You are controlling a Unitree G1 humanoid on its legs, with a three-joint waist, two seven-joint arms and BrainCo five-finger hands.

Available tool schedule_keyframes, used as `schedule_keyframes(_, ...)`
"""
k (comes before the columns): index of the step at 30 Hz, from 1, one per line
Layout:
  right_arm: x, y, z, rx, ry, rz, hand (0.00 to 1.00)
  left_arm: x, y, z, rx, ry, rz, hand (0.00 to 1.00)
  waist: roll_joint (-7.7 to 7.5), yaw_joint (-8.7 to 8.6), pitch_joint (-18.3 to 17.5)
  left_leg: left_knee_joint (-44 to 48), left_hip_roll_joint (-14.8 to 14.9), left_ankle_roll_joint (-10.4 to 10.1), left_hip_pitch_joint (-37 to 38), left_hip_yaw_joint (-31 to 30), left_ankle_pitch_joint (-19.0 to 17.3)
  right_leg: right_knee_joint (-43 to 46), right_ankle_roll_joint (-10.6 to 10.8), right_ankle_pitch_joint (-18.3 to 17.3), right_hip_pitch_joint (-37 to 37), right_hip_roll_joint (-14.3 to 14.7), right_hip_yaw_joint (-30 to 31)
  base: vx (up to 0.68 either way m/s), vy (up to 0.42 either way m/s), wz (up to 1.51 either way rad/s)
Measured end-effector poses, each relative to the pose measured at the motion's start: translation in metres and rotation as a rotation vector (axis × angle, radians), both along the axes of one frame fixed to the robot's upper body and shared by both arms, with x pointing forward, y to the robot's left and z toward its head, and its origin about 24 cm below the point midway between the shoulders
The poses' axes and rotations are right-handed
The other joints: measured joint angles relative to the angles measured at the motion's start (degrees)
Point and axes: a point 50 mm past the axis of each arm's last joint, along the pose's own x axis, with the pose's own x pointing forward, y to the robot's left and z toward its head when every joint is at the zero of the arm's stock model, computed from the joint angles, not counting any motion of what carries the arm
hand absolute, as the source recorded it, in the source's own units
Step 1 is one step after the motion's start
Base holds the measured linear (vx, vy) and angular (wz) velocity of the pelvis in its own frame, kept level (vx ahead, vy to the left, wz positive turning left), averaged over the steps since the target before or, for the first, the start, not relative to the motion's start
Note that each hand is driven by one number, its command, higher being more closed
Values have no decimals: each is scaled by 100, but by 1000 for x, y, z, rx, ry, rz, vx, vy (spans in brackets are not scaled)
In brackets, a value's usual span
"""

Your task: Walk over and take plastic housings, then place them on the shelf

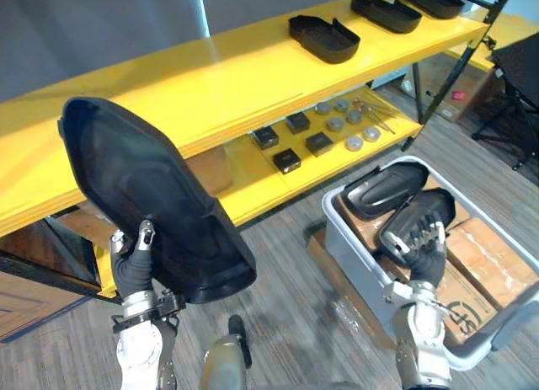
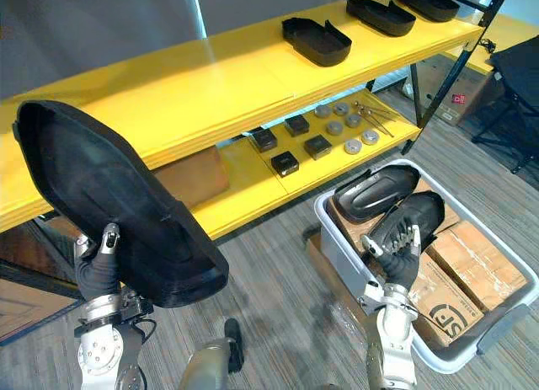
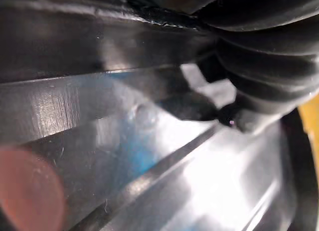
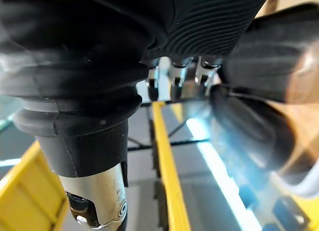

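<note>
— Near the shelf (image 1: 210, 78), where do we find the housing (image 1: 143, 188)?
— Clamped at its lower end in our left hand (image 1: 133, 264), thumb over the rim. Its long axis slants up-left toward the bare top board ahead.
— And our right hand (image 1: 421, 251)?
— Fingers spread and empty in the air above the bin (image 1: 352, 247), farther from that board.

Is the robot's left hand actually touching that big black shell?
Touching: the left eye view shows the left hand gripping the black housing, a finger hooked over its edge.
</note>
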Motion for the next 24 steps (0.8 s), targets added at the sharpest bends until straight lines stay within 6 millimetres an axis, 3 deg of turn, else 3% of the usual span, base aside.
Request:
schedule_keyframes(2, 0, 4, 0, 22, -13, -7, 0, -2, 2, -2, -33, 3, 5, 100, -54, 61, 31, 378, -9, 26, -110, -27, -281, 87, 29, -143, 63, -62, -9, 61, 139, 14)
schedule_keyframes(4, -2, 11, -4, 54, -3, -10, 0, -3, 4, -2, -26, 7, 12, 100, -289, 191, 90, 685, -153, 156, -73, 73, -658, 38, -163, -111, 303, -206, -47, 173, 153, 13)
schedule_keyframes(6, -5, 12, -8, 59, 16, 7, 0, -3, 3, -3, -28, 7, 8, 100, -291, 172, 95, 800, -267, 178, -72, -57, -859, 687, -686, 204, 121, -337, 253, 264, 198, 49)
schedule_keyframes(7, -9, 14, -13, 49, 48, 30, 0, -2, 3, -1, -5, 2, 9, 100, -315, 116, 86, 583, -425, 231, 53, -200, -915, 1477, -1314, 962, -340, -389, 829, 414, 316, 70)
schedule_keyframes(8, -10, 15, -15, 39, 65, 38, 0, 0, 3, 2, 10, -4, 14, 100, -351, 58, 66, 313, -550, 272, 185, -321, -880, 1915, -1269, 1598, -633, -369, 1251, 419, 284, 75)
schedule_keyframes(9, -11, 15, -16, 39, 71, 42, 0, 1, 4, 4, 26, -11, 18, 100, -381, -2, 42, 110, -606, 327, 275, -446, -810, 2204, -1034, 1538, -819, -266, 1524, 367, 146, 91)
schedule_keyframes(10, -14, 15, -19, 40, 81, 46, 0, 5, 3, 9, 37, -33, 32, 100, -405, -142, 25, -314, -760, 396, 507, -720, -666, 2579, -804, 865, -1129, 94, 1878, 373, 97, 110)
schedule_keyframes(11, -16, 12, -19, 37, 81, 37, 0, 10, 2, 14, 47, -59, 47, 100, -410, -206, 20, -767, -854, 373, 857, -901, -501, 2534, -785, 473, -1328, 433, 1992, 300, 82, 101)
schedule_keyframes(14, -24, -4, -10, 10, 45, -15, 0, 20, -4, 28, 71, -134, 71, 100, -271, -261, -88, -1361, -892, 310, 1406, -1239, -403, 1435, -977, 110, -1955, 969, 1984, 423, 64, 66)
schedule_keyframes(15, -24, -7, -8, 4, 36, -27, 0, 23, -5, 32, 74, -149, 71, 100, -240, -312, -104, -1384, -889, 299, 1445, -1329, -409, 1190, -978, 113, -2090, 998, 2025, 368, -15, 70)
schedule_keyframes(18, -28, -19, -4, -10, 25, -72, 0, 36, -10, 41, 72, -191, 52, 100, -160, -512, -107, -1321, -748, 78, 1702, -1739, -550, 212, -827, 435, -2652, 1165, 2902, 349, -127, 84)
schedule_keyframes(20, -34, -21, -7, -7, 38, -82, 0, 42, -15, 36, 94, -152, 31, 100, -175, -643, -115, -1013, -570, -252, 1827, -1929, -803, -450, -815, 949, -2637, 1189, 3276, 328, -269, 95)
schedule_keyframes(21, -39, -22, -8, -9, 46, -88, 0, 42, -17, 33, 103, -131, 18, 100, -235, -660, -152, -754, -498, -400, 1843, -1957, -1001, -543, -861, 1321, -2559, 1183, 3355, 310, -390, 101)
schedule_keyframes(22, -45, -20, -6, -21, 49, -94, 0, 40, -21, 29, 110, -112, -1, 100, -389, -691, -244, -446, -416, -562, 1835, -1848, -1365, -438, -973, 2276, -2365, 1131, 3442, 247, -329, 107)
schedule_keyframes(23, -47, -21, -4, -34, 41, -95, 0, 38, -21, 26, 115, -99, -2, 100, -378, -696, -309, -332, -313, -598, 1864, -1754, -1610, -365, -597, 1838, -2225, 1127, 3394, 343, -522, 64)
schedule_keyframes(24, -40, -24, 5, -67, 6, -90, 0, 31, -24, 16, 78, -58, 0, 100, -118, -582, -377, -175, 131, -775, 1958, -1674, -1814, -404, -532, 1528, -2082, 1478, 3363, 236, -373, 11)
